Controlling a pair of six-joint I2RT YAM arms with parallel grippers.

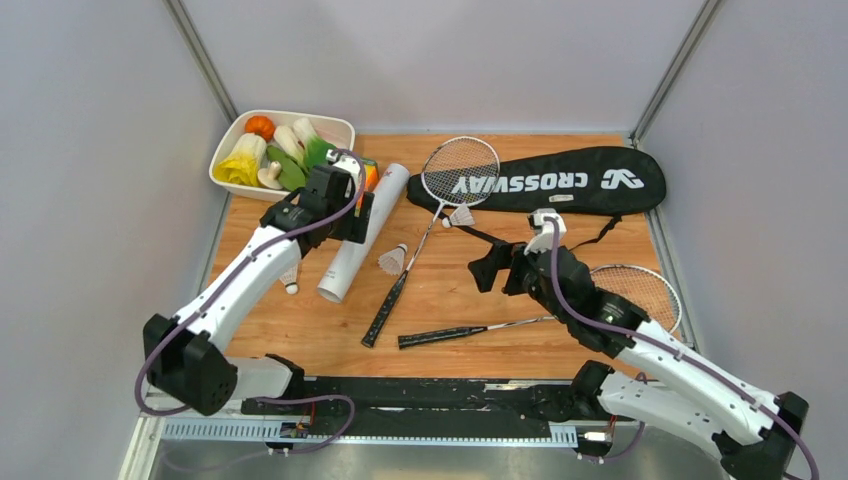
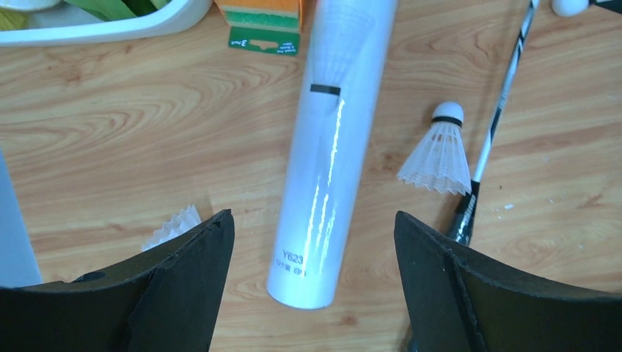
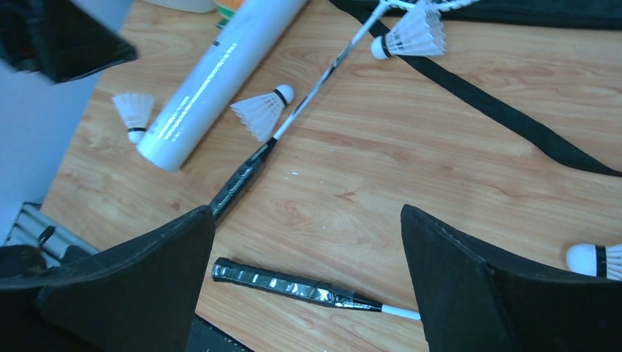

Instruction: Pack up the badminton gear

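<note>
Two arm bases sit along the bottom edge of the top view. Above them the left gripper [image 1: 352,215] hovers over the white tube [image 1: 342,268], which slants from lower left to upper right. The right gripper [image 1: 490,268] hangs mid-frame, and the black bag [image 1: 560,180] lies across the upper right. In the left wrist view the fingers [image 2: 198,264] stand wide apart and empty. The tube [image 2: 330,147] runs lengthwise up the frame between them, its near end at bottom centre, with a shuttlecock [image 2: 438,158] just to its right. In the right wrist view the fingers [image 3: 169,257] are likewise spread, holding nothing. A racket handle [image 3: 286,281] lies crosswise at bottom centre, and the tube [image 3: 220,70] sits well off at upper left. The left arm is plainly the nearer to the tube, and its fingers look set to close across the tube's width.
</note>
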